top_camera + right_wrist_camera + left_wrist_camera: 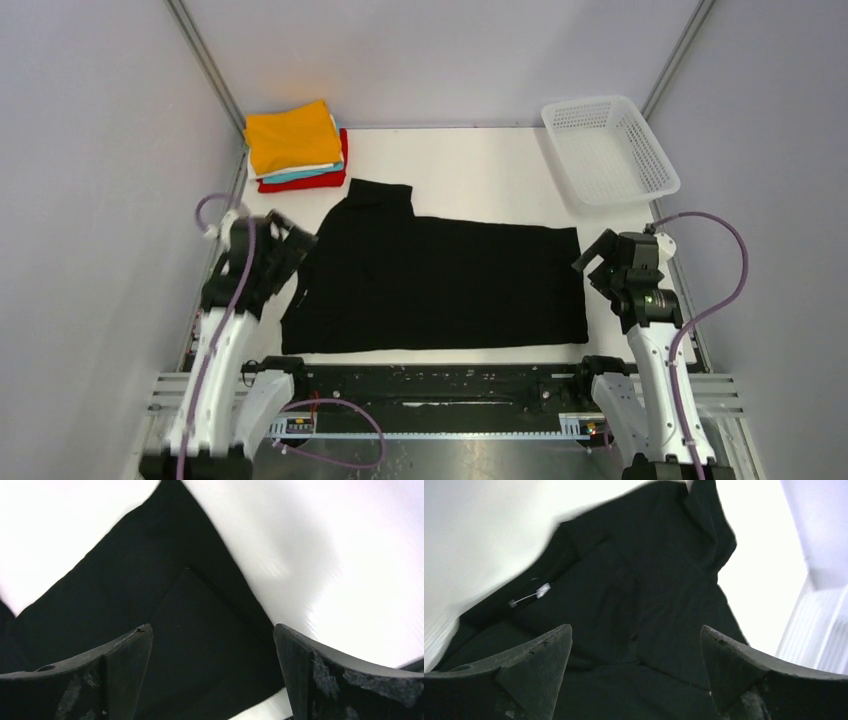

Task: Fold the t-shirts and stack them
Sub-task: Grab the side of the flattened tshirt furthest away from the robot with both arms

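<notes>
Mesh basket point(610, 150) at far-right corner, close to black t-shirt point(440, 290)

lower shirts point(302, 183) mostly hidden under orange shirt point(292, 138), black shirt point(440, 285) cropped in both wrist views

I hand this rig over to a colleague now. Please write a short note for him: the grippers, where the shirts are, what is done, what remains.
Left gripper: open, holding nothing, above the left end of the black t-shirt.
Right gripper: open, holding nothing, above the shirt's right corner.
Black t-shirt: flat on the table between the arms, one sleeve pointing to the far side.
Stack: far left corner, orange on top, then white, teal, red.
Done: four shirts folded and stacked.
Left: fold the black one and put it on the stack.
</notes>
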